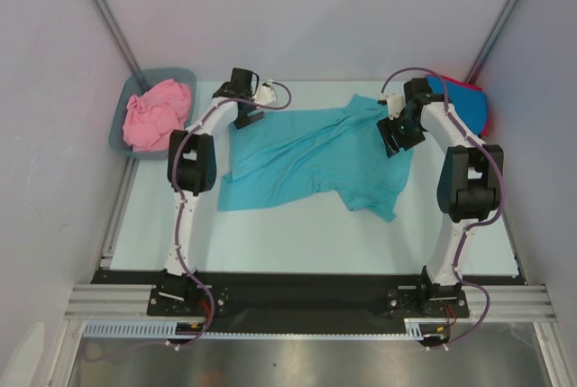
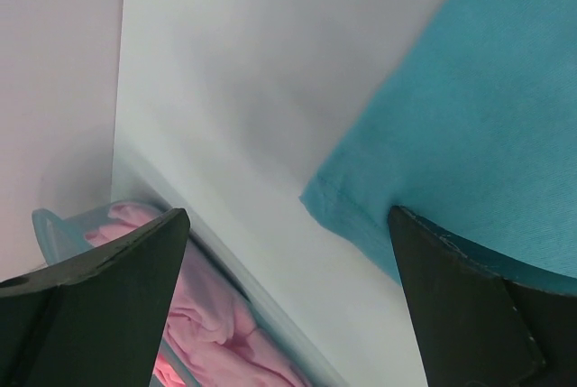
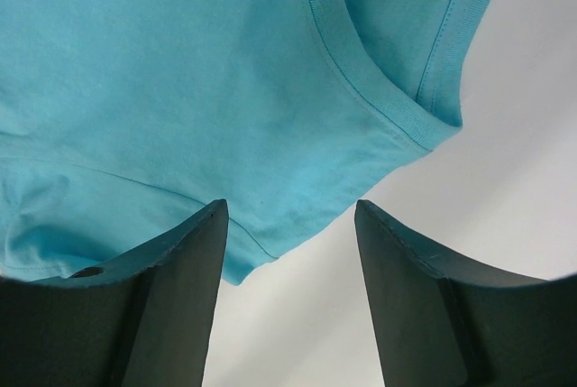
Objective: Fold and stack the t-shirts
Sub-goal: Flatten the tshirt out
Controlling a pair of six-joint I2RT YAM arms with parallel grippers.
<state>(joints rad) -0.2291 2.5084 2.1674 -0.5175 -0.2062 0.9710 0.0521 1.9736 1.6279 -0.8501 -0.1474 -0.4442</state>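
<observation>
A teal t-shirt (image 1: pixel 306 157) lies spread and rumpled across the middle of the table. My left gripper (image 1: pixel 252 115) hovers at its back left corner, wide open and empty; in the left wrist view that corner (image 2: pixel 451 125) sits by the right finger (image 2: pixel 469 315). My right gripper (image 1: pixel 397 134) is open over the shirt's right side, near the collar (image 3: pixel 379 98), with only the shirt's edge and bare table between the fingers (image 3: pixel 290 216). A pink t-shirt (image 1: pixel 158 115) is bunched in a tub. A red t-shirt (image 1: pixel 476 112) with bright blue cloth (image 1: pixel 442 86) lies at the back right.
The grey-blue plastic tub (image 1: pixel 122 130) stands at the back left corner against the wall; its rim (image 2: pixel 54 225) and the pink cloth (image 2: pixel 216 324) show in the left wrist view. White walls close in the table on three sides.
</observation>
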